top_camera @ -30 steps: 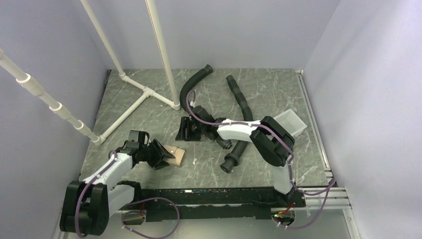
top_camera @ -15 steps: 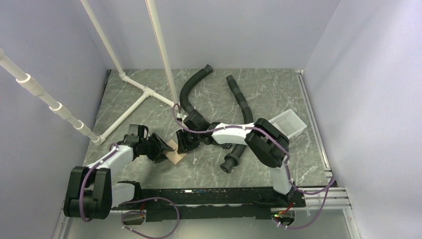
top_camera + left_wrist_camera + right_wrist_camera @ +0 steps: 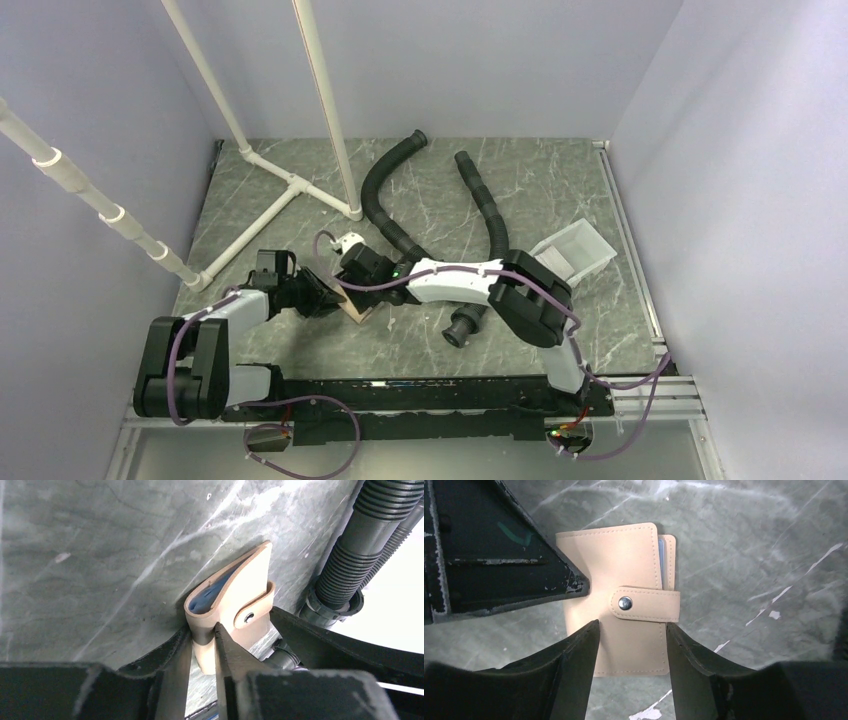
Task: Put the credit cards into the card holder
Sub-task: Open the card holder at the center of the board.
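Left hand (image 3: 202, 632) pinches card holder (image 3: 242, 592); cards (image 3: 210, 592) inside barely visible.

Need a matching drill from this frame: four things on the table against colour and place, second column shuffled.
Things:
1. card holder
2. tray
3. hoses
4. pipe frame

Descriptions:
A. black, ribbed, in the middle and toward the far side
B. white, far left corner
C. tan, with a snap tab
D. white, shallow, right side

Pairs: 1-C, 2-D, 3-A, 4-B
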Controlling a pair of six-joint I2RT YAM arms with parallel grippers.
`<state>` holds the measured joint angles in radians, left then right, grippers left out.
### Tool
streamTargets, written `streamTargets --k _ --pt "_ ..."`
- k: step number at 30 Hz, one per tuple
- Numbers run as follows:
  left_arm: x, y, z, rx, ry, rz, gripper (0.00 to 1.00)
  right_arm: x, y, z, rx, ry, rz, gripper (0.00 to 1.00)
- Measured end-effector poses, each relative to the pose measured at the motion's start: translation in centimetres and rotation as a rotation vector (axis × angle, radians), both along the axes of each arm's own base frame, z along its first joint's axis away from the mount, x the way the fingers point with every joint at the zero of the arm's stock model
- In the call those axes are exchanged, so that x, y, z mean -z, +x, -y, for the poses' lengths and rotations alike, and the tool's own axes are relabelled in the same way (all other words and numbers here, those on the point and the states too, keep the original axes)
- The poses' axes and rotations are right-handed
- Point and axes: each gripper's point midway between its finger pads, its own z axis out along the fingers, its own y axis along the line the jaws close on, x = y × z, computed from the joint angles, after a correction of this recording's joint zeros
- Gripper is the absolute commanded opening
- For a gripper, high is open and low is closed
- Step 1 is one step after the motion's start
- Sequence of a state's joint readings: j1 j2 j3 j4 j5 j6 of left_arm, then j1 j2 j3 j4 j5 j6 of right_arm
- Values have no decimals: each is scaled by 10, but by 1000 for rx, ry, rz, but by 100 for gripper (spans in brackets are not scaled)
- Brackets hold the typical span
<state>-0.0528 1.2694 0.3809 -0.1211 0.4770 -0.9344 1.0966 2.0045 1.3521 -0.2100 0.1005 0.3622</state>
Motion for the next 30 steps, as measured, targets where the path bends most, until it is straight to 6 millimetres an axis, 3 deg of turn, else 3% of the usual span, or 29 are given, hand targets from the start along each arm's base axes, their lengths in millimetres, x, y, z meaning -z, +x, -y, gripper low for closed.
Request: streamTargets --k 2,7,12,15,21,27,30 --pt "1 2 0 1 1 5 12 1 6 -1 -3 -48 51 53" --pt "2 4 0 7 -6 11 9 4 10 -1 -36 -93 107 49" --pt "2 5 0 15 -12 15 5 4 14 -1 -57 -104 134 62" --pt "2 6 1 23 -15 21 0 4 17 -2 -75 -113 163 62" --pt "2 11 1 41 -10 28 0 3 25 -8 -109 -144 238 59" --pt "2 13 2 65 -7 36 0 2 33 -21 -146 -127 304 34" --pt "2 13 2 70 -5 39 0 3 32 -24 -133 -112 298 13"
